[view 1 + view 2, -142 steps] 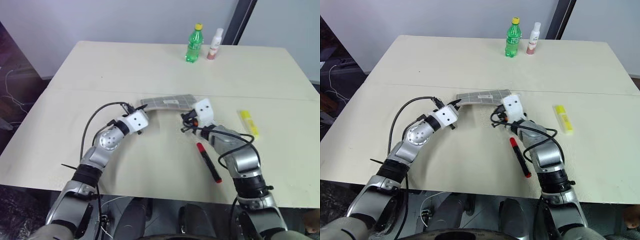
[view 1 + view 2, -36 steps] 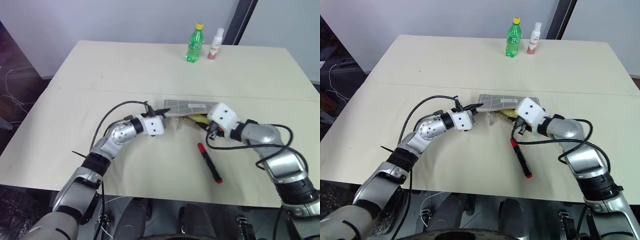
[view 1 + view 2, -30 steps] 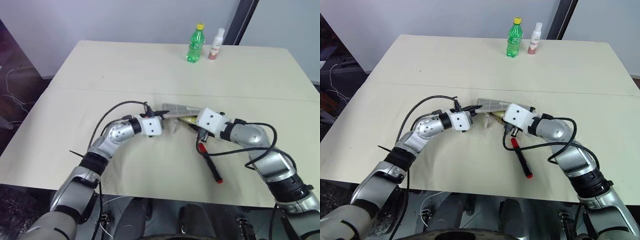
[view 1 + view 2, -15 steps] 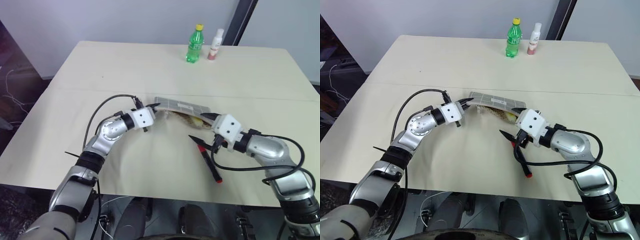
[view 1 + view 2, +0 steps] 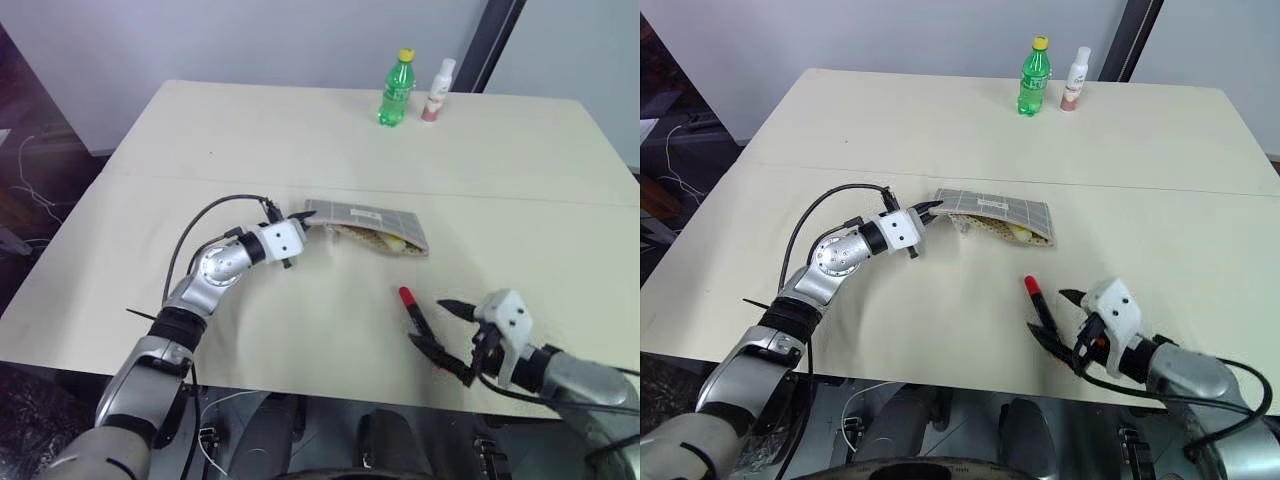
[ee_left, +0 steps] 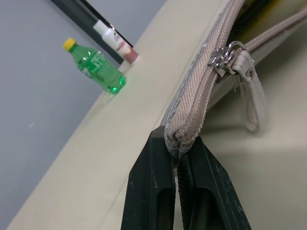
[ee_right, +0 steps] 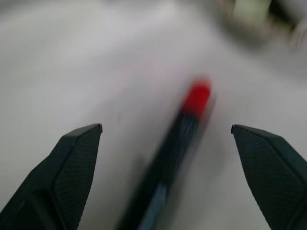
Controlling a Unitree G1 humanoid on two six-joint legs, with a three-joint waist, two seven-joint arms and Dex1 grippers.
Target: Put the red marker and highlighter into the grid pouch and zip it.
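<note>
Nearest the robot, the right claw (image 5: 438,325) hovers low over the front edge of the pale surface (image 5: 250,130), its two black fingers (image 7: 72,158) spread wide apart and holding nothing. Between them lies the red marker (image 5: 415,318), a slim black barrel with a red cap pointing away from the robot; in the head views its near end is covered by the claw's lower finger, and in the right wrist view the barrel is smeared, so only the cap reads clearly.

Farther in, near the middle of the surface, the grid pouch (image 5: 375,216) is held up by its left end: grey fabric with thin white grid lines and a small white label. Its near side gapes open and the highlighter (image 5: 394,242) shows inside as a patch of bright yellow, most of its body hidden by the fabric. The left claw (image 5: 301,215) is clamped on the pouch's left end; the left wrist view shows the fingers pressed together on the zipper tape, with the metal slider (image 6: 225,58) and its dangling pull tab just beyond them.

At the far edge stand a green bottle (image 5: 395,91) with a yellow cap and, just beside it, a small white bottle (image 5: 436,91); their labels are too small to read
</note>
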